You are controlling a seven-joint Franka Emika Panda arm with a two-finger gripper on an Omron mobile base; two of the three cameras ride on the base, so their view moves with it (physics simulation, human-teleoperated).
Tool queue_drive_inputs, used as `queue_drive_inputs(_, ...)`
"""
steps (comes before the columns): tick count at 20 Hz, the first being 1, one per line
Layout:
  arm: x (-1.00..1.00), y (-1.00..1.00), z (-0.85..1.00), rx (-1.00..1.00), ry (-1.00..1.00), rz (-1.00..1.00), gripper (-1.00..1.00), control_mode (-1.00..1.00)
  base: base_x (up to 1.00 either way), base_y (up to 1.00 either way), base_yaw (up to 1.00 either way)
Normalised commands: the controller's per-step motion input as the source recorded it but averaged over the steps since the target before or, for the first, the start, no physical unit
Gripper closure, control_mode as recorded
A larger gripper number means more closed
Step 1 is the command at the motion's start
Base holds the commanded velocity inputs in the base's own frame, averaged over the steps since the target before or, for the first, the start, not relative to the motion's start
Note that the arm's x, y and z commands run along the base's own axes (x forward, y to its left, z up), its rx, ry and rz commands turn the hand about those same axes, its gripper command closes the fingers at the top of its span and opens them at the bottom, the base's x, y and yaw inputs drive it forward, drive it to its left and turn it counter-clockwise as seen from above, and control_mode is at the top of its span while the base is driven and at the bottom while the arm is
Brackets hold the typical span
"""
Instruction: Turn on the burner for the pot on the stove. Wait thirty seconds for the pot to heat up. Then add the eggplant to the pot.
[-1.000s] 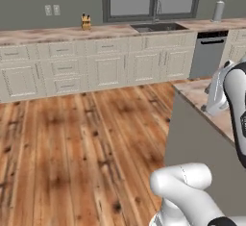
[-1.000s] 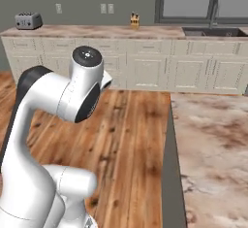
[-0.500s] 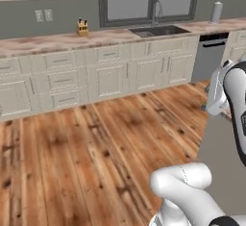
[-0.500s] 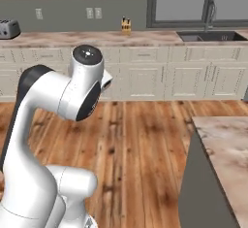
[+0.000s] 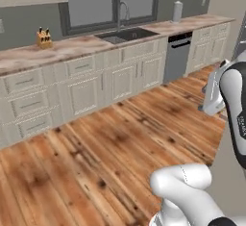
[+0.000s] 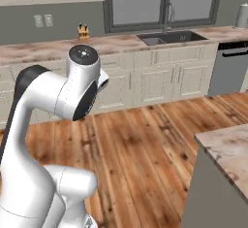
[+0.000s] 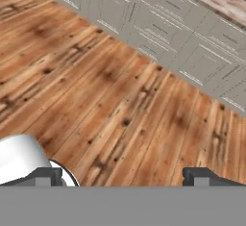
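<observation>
The stove, the burner, the pot and the eggplant are out of view. In the hand view my gripper [image 7: 124, 176] is open and holds nothing: its two dark fingertips [image 7: 48, 174] stand far apart above bare wooden floor [image 7: 120, 95]. The arm is folded close to the base. Its hand [image 5: 212, 94] hangs at the right of the left base view, and its elbow [image 6: 80, 89] rises at the left of the right base view.
A long counter with white cabinets runs along the far wall, with a sink [image 6: 168, 38] under a window, a knife block [image 5: 44, 37] and a dishwasher [image 5: 177, 56]. A marble island corner [image 6: 226, 147] juts in at the right. Open wood floor lies between.
Both base views have shifted: the far counter, sink and knife block slid left and the dishwasher came into view, so the base has driven and turned. The arm keeps its pose.
</observation>
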Motion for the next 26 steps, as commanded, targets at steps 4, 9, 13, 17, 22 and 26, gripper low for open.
queue_drive_inputs(4,0.00,0.00,0.00,0.00,0.00,0.00,-1.00,1.00,1.00,0.62,-0.60)
queue_drive_inputs(9,0.00,0.00,0.00,0.00,0.00,0.00,-1.00,1.00,1.00,0.78,-0.61)
queue_drive_inputs(13,0.00,0.00,0.00,0.00,0.00,0.00,-1.00,1.00,1.00,0.89,-0.58)
queue_drive_inputs(17,0.00,0.00,0.00,0.00,0.00,0.00,-1.00,1.00,1.00,0.81,-0.60)
queue_drive_inputs(22,0.00,0.00,0.00,0.00,0.00,0.00,-1.00,1.00,1.00,0.69,-0.58)
queue_drive_inputs(26,0.00,0.00,0.00,0.00,0.00,0.00,-1.00,1.00,1.00,0.73,-0.41)
